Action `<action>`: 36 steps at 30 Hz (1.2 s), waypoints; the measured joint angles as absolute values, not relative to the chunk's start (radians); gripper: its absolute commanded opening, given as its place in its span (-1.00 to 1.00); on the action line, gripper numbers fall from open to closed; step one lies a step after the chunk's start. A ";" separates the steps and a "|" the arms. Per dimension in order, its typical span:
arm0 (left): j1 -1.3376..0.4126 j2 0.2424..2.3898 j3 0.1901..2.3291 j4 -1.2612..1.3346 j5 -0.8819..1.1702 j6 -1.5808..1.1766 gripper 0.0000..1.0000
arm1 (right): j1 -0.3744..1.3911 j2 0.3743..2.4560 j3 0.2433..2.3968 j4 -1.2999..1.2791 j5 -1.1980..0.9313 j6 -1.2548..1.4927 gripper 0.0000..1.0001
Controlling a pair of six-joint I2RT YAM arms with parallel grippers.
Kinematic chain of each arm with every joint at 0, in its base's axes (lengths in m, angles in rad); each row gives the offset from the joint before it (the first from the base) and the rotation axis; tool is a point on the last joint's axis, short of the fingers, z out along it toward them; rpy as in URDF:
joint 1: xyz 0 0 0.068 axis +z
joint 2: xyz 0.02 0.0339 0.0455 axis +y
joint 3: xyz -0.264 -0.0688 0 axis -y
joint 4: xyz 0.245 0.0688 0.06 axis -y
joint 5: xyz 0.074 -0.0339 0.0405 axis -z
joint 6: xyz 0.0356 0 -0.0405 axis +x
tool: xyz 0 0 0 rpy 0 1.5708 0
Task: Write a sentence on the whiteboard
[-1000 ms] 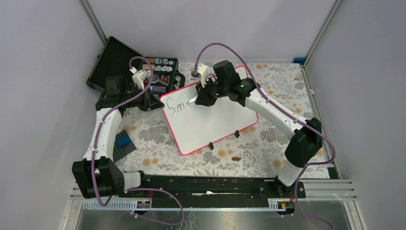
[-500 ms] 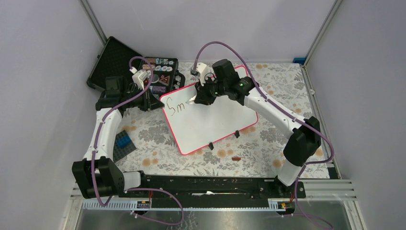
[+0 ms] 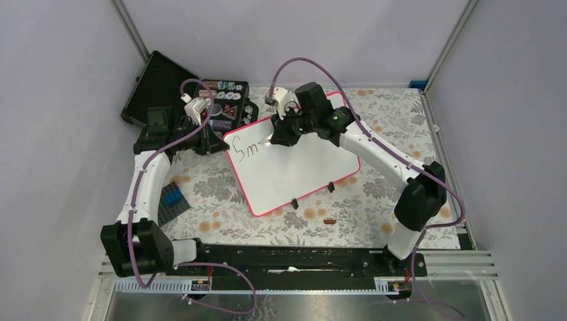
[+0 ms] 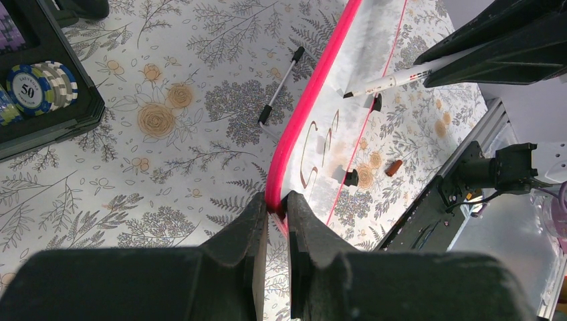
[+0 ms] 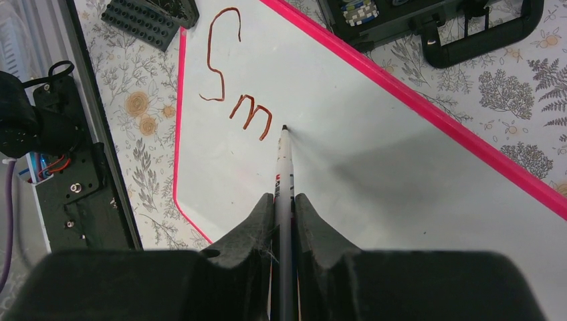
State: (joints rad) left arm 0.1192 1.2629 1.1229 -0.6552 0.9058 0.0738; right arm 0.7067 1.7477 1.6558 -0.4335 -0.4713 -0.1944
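My right hand (image 5: 284,200), clenched on the slim white marker (image 5: 286,167), has just finished the "m" of the dark handwritten sentence (image 5: 251,112); my left hand (image 4: 273,202) stays clamped on the glossy white pink-rimmed whiteboard (image 5: 401,174). Barely begun!

You can read just two handwritten letters on the whiteboard (image 5: 401,174): "Sm", all there is of the sentence (image 5: 235,83). In the left wrist view, a blue-and-white poker chip (image 4: 28,88) in the black case (image 4: 70,115) shows "50" (the marker's (image 5: 285,175) small print is too fine to read).
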 measured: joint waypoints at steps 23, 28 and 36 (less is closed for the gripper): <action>0.119 1.263 1.123 -0.653 0.905 0.074 -1.00 | 0.682 1.739 1.651 -0.434 -0.466 -0.199 -1.00; 0.119 1.263 1.123 -0.653 0.905 0.073 -1.00 | 0.682 1.738 1.645 -0.434 -0.473 -0.204 -1.00; 0.119 1.263 1.123 -0.654 0.902 0.074 -1.00 | 0.692 1.738 1.620 -0.435 -0.491 -0.212 -1.00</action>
State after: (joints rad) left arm 0.1192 1.2629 1.1229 -0.6537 0.9024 0.0738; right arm 0.6922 1.7378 1.6196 -0.4355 -0.4908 -0.2123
